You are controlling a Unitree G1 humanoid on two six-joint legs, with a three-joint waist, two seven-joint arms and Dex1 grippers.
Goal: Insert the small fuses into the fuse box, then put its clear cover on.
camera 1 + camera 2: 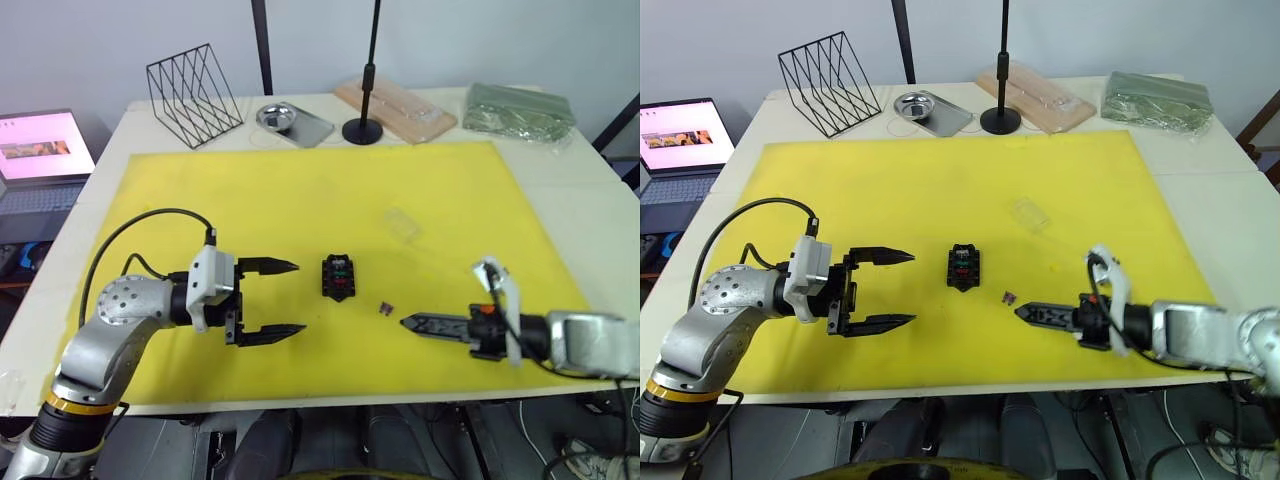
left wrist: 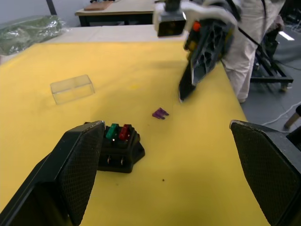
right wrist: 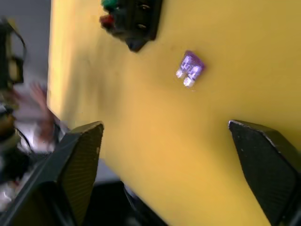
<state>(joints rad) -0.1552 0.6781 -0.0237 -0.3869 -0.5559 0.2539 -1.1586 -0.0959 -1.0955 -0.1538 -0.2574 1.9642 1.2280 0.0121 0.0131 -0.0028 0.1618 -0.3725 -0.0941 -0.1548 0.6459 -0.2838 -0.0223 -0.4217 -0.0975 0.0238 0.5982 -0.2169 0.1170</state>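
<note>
The black fuse box (image 1: 340, 277) lies mid-mat with a green fuse (image 2: 112, 132) and a red fuse (image 2: 124, 132) seated in its slots. A purple fuse (image 1: 384, 307) lies loose on the yellow mat (image 1: 320, 190), just right of the box. The clear cover (image 1: 403, 224) rests farther back and to the right. My left gripper (image 1: 298, 297) is open, its fingertips a few centimetres left of the box. My right gripper (image 1: 408, 322) is open and turned on edge, its tips just right of the purple fuse; nothing is between them.
Along the table's back edge stand a black wire rack (image 1: 193, 95), a metal bowl on a tray (image 1: 276, 116), a black stand base (image 1: 362, 130), a packaged wooden board (image 1: 395, 108) and a green bag (image 1: 515, 108). A laptop (image 1: 40, 150) sits off the left side.
</note>
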